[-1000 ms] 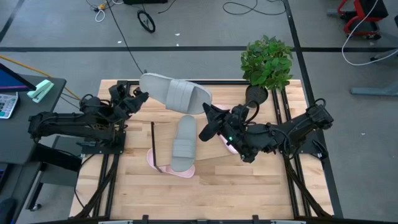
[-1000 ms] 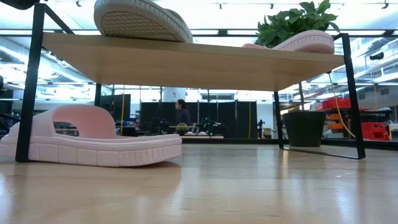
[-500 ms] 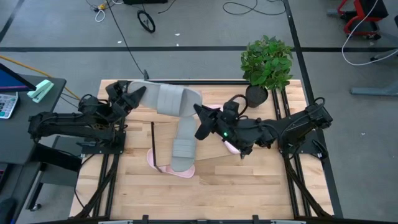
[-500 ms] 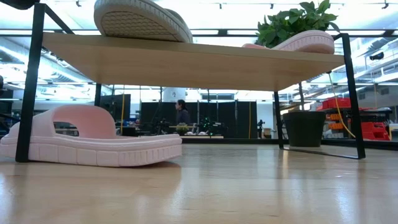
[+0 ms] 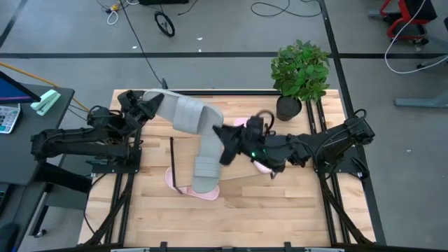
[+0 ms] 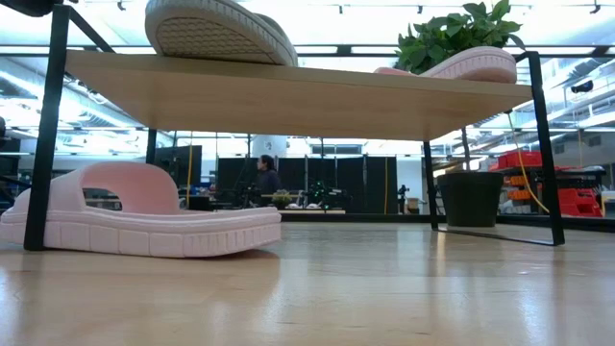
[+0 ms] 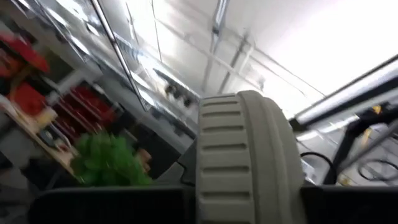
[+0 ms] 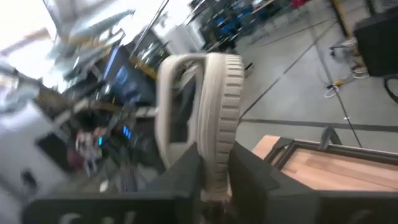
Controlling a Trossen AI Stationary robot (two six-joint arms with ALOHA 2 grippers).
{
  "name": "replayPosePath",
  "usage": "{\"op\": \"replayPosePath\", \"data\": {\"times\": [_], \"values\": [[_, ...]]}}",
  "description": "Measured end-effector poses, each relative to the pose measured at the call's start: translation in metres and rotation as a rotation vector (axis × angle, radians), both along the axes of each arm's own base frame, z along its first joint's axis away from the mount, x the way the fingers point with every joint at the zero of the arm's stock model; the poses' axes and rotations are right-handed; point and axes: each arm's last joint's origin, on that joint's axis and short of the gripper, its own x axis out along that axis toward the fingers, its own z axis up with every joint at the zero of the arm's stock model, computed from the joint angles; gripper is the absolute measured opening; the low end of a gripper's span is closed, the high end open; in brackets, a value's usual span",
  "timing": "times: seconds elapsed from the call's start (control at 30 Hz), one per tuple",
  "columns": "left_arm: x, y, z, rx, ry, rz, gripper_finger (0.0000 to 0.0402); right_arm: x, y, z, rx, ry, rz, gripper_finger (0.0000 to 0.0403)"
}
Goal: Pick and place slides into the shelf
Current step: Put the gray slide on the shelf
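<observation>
One grey slide (image 5: 183, 112) was gripped by the left (image 5: 148, 106) gripper as the right (image 5: 225, 134) one let go, beside a plant (image 5: 301, 68); four slides were counted.

Wooden table (image 5: 280, 203) bearing shelf (image 6: 288, 96); grey slide (image 6: 216, 31), pink slide (image 6: 471, 63) on shelf

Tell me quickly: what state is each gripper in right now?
Left gripper: closed on one end of the grey slide.
Right gripper: opening at the same slide's other end.

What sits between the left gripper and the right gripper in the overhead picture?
High view: a grey slide spans the gap, left gripper at one end, right gripper at the other, above the shelf.
</observation>
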Motion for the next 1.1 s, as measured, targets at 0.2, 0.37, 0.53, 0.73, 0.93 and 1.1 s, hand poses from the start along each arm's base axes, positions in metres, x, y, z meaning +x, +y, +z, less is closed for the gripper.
{"op": "replayPosePath", "data": {"times": [0.2, 0.37, 0.53, 0.73, 0.93, 1.1], "values": [[-0.001, 0.005, -0.005, -0.093, 0.035, -0.103, 0.0056, -0.016, 0.012, 0.003, -0.095, 0.105, 0.058, 0.0138], [-0.004, 0.008, -0.012, -0.164, 0.111, -0.227, 0.0055, -0.033, 0.023, 0.005, -0.215, 0.209, 0.108, 0.0147], [-0.005, 0.012, -0.019, -0.317, 0.17, -0.454, 0.0055, -0.047, 0.037, 0.024, -0.532, 0.306, 0.152, 0.0146], [-0.005, 0.02, -0.029, -0.41, 0.257, -0.483, 0.0055, -0.036, 0.032, 0.06, -0.88, 0.406, 0.071, 0.0146], [-0.006, 0.028, -0.038, -0.481, 0.333, -0.489, 0.0055, -0.005, 0.021, 0.069, -1.161, 0.637, 0.027, 0.0147], [-0.008, 0.03, -0.039, -0.499, 0.367, -0.595, 0.0055, 0.021, 0.019, 0.047, -1.256, 0.836, 0.122, 0.0147]]}}
